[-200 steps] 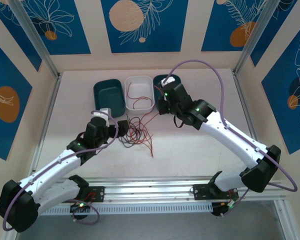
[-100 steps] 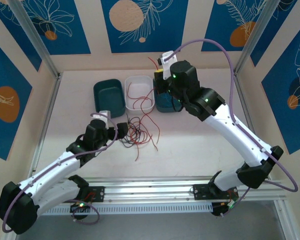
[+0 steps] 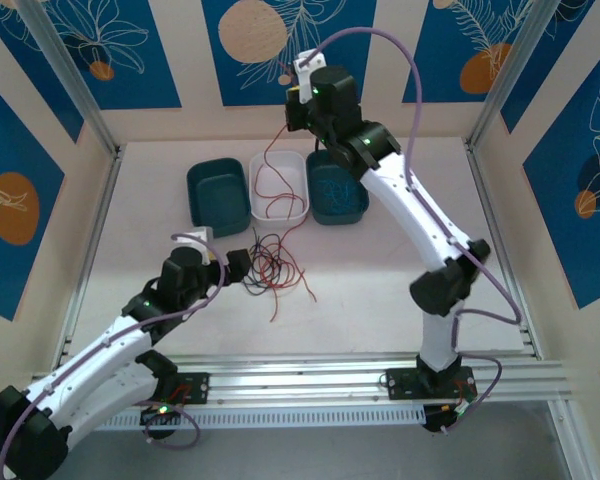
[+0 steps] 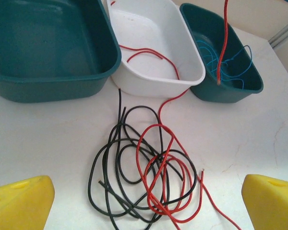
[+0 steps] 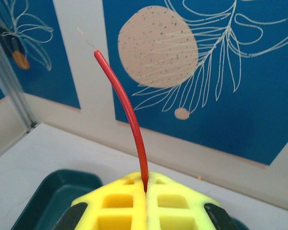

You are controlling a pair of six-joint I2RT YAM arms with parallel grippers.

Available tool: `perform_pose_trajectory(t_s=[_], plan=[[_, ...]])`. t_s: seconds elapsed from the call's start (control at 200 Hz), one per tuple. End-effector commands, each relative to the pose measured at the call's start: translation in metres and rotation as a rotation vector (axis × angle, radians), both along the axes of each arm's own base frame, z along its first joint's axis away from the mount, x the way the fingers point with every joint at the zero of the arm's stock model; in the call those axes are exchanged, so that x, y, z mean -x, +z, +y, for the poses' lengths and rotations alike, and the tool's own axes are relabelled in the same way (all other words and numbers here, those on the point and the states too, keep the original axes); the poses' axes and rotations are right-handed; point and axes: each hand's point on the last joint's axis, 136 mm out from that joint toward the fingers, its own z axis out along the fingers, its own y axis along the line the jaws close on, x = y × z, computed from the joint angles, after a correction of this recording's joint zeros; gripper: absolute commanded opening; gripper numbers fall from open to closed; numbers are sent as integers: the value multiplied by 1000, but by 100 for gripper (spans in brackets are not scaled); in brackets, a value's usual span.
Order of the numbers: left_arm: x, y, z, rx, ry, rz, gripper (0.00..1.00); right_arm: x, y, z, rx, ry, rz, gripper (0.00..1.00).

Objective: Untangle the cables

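Red cable [image 5: 128,108] is hanging pinched in the raised right gripper [image 5: 146,188], seemingly clearing the tangle [image 4: 149,172]; left gripper [image 4: 145,201] is hovering wide-spread.

cables [image 4: 158,165]: smooth, slightly glossy plastic sheath. teal bin [image 4: 48,88] and white bin [image 4: 153,82] at 12 o'clock: smooth semi-gloss plastic. table [image 4: 43,139]: matt white, faintly veined. right gripper [image 5: 146,188] fingers: matt yellow plastic.

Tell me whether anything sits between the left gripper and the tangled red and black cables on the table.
Nothing visible does. The left gripper stands open, with bare table between its yellow fingers and the red and black cables ahead.
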Motion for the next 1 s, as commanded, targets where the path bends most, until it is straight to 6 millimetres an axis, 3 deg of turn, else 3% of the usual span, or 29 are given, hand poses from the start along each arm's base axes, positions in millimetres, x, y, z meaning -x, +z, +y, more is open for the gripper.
perform_pose_trajectory(t_s=[0.0, 0.18, 0.435, 0.575, 0.82, 0.995], plan=[[10, -13, 2, 17, -8, 49, 100, -28, -9, 5, 48, -15, -12, 0], [16, -18, 0, 44, -20, 66, 100, -70, -38, 12, 121, -66, -22, 0], [18, -16, 5, 27, -15, 56, 100, -98, -117, 8, 218, -98, 94, 0], [17, -16, 6, 26, -8, 52, 100, -96, -163, 6, 228, -72, 224, 0], [16, -17, 6, 23, 0, 59, 100, -71, -238, 21, 275, 18, 442, 0], [17, -19, 7, 19, 2, 66, 100, -53, -278, 22, 250, 34, 592, 0]])
